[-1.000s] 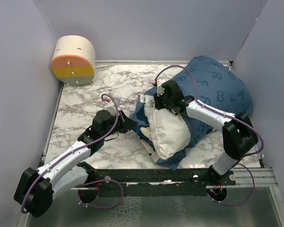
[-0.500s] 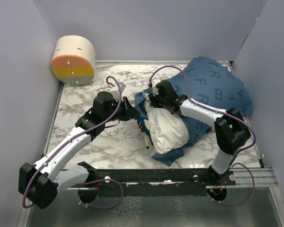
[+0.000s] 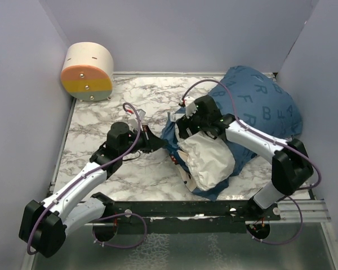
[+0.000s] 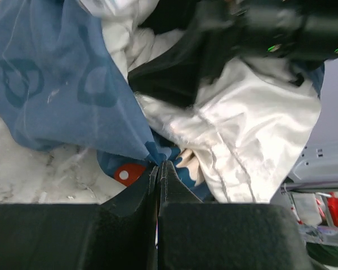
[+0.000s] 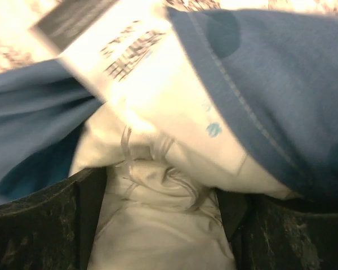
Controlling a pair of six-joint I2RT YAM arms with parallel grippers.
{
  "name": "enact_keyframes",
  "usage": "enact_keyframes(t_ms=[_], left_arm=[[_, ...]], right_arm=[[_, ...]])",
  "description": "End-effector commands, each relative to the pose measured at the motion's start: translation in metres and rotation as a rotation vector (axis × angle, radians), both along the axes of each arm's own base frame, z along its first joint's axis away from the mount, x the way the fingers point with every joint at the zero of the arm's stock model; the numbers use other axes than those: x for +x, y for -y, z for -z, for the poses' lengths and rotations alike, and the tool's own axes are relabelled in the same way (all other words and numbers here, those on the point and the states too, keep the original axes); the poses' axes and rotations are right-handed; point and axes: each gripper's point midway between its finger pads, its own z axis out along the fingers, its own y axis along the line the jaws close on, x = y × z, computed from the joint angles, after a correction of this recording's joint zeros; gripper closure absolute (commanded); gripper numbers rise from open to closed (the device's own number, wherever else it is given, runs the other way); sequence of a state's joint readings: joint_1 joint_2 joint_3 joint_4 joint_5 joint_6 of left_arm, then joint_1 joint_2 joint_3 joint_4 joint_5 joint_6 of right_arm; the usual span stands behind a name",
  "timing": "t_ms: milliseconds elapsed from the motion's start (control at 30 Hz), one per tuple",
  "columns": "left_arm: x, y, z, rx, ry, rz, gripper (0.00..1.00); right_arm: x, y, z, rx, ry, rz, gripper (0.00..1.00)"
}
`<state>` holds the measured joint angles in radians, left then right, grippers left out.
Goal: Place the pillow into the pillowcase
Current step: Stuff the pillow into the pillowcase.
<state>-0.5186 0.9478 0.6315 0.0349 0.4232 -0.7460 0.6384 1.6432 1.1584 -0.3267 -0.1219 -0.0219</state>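
Marble table [image 3: 141, 95], pillow [image 3: 209, 162] partway inside the pillowcase [image 3: 259, 107].
Left gripper [image 3: 156, 144] is clamped tight on the pillowcase hem; the pillow bulges out at centre-right, and the right gripper [image 3: 187, 129] is spread wide over its far end.

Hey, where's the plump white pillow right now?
In the top view the plump white pillow lies right of centre on the marble table, partly inside the dark blue lettered pillowcase, next to the right pincer.

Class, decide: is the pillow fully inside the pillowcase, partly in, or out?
Partly in: the pillow bulges white from the pillowcase mouth, the rest covered.
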Motion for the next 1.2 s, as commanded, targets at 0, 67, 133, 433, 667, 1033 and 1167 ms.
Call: enact_keyframes(t_ms=[0,67,133,433,667,1033,1167], left_arm=[[0.000,0.007,-0.039,-0.128,0.165,0.046,1.00],[0.002,-0.001,-0.021,-0.059,0.133,0.006,1.00],[0.001,-0.007,-0.003,-0.006,0.082,-0.015,0.96],[-0.008,-0.019,0.023,0.041,-0.005,-0.058,0.50],[-0.046,0.001,0.015,-0.157,-0.063,0.068,0.45],[-0.058,0.063,0.063,-0.103,-0.115,0.130,0.46],[-0.048,0.066,0.065,-0.073,-0.093,0.116,0.47]], right_arm=[[-0.027,0.019,-0.035,0.048,-0.030,-0.082,0.19],[-0.031,0.011,-0.058,0.109,0.001,-0.124,0.15],[-0.041,-0.001,-0.079,0.189,0.013,-0.196,0.12],[-0.081,-0.019,-0.172,0.404,0.172,-0.429,0.04],[-0.144,-0.019,-0.220,0.534,0.265,-0.703,0.04],[-0.254,-0.026,-0.098,-0.065,0.095,-0.811,0.04],[-0.237,0.023,-0.046,-0.493,0.022,-0.613,0.04]])
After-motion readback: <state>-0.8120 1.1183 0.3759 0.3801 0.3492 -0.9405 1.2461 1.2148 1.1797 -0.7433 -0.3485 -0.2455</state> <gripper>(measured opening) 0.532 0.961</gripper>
